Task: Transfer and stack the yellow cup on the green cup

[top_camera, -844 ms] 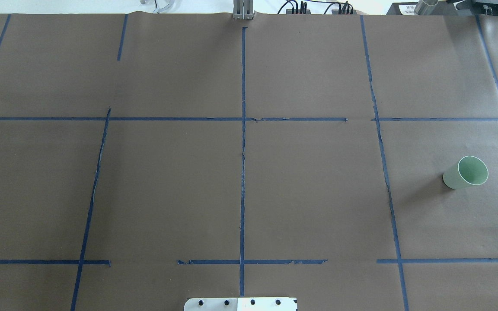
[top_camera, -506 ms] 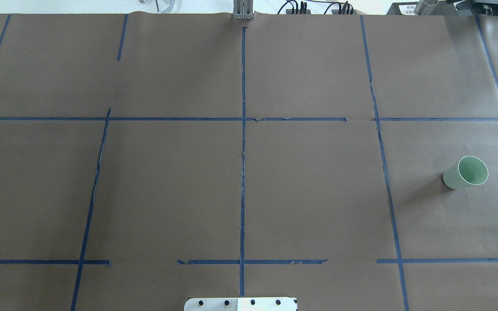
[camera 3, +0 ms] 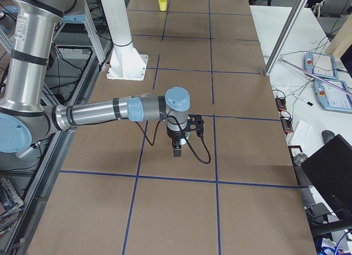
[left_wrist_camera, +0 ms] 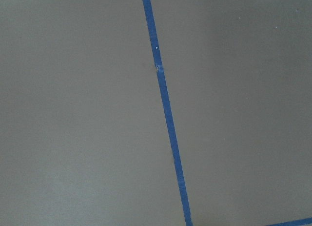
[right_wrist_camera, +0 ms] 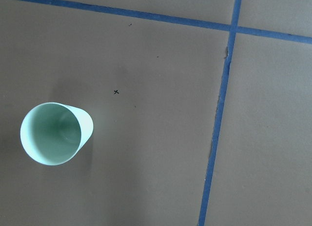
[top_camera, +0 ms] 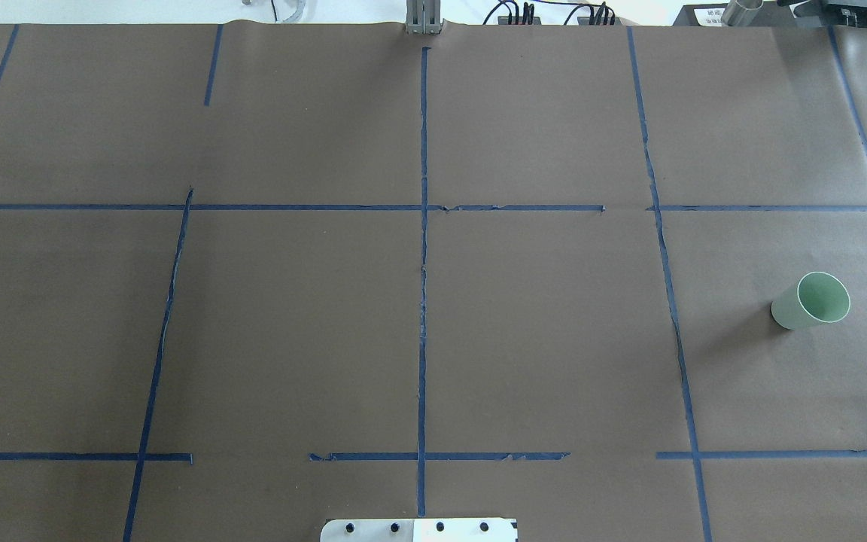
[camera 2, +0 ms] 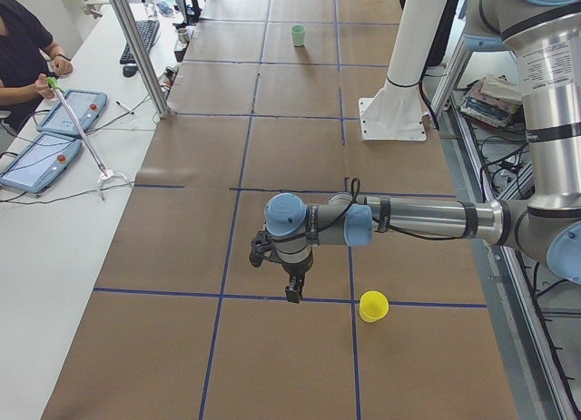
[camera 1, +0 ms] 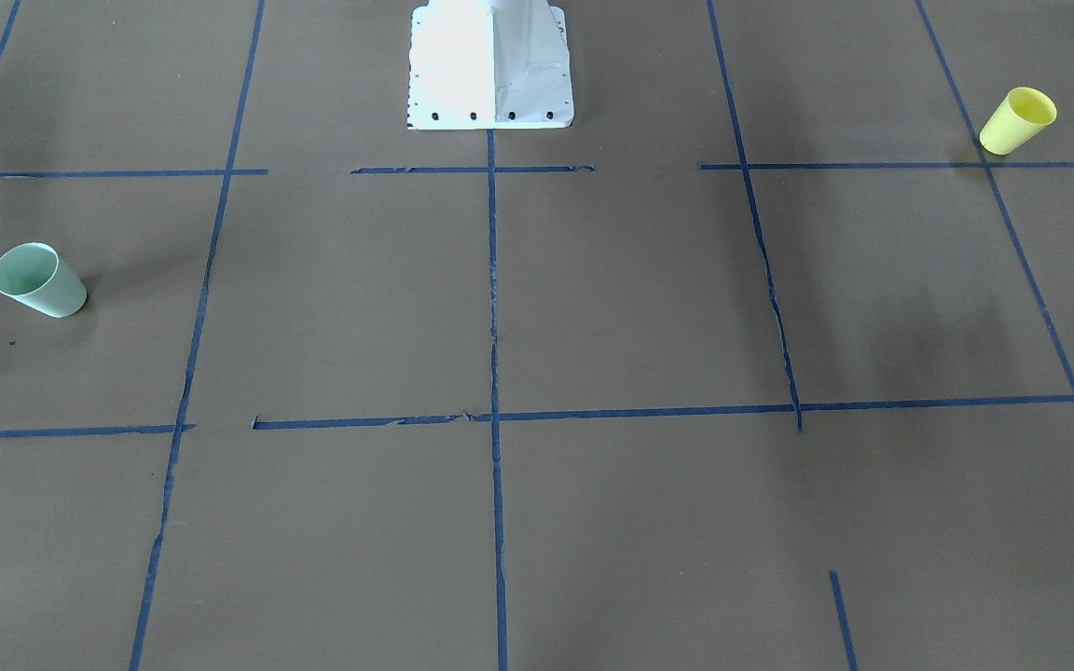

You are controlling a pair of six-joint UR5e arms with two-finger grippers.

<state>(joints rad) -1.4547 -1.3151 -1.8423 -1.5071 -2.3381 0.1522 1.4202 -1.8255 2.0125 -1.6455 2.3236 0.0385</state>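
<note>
Bench (top_camera: 554,339): brown paper, ruled into large squares by blue tape (top_camera: 424,301). You have one cup at each end, well apart.
Yellow cup (camera 1: 1017,121): it stands upright, mouth up, at the robot's left end of the bench, on the robot's side. It is just beside a crossing of two tape lines, and nothing touches it.
Green cup (top_camera: 810,301): it stands upright, mouth up, at the robot's right end, inside a taped square and clear of the lines. Nothing touches it either.
Left hand (camera 2: 292,293): seen from the left end, it hangs fingers down from a level forearm, above the bench. It is near the yellow cup but apart from it, on the side away from the robot. You cannot tell whether it is released or clenched.
Right hand (camera 3: 177,149): seen from the right end, it hangs fingers down above the bench, with a black cable looping beside it. Here too you cannot tell whether the fingers are spread or closed.
Left wrist view: only paper and one tape line running down it.
Right wrist view: you look down into the green cup at the lower left. A small pen cross (right_wrist_camera: 116,92) is marked on the paper near it.
Base (camera 1: 490,65): a white mount, bolted at the middle of the robot's edge of the bench.
</note>
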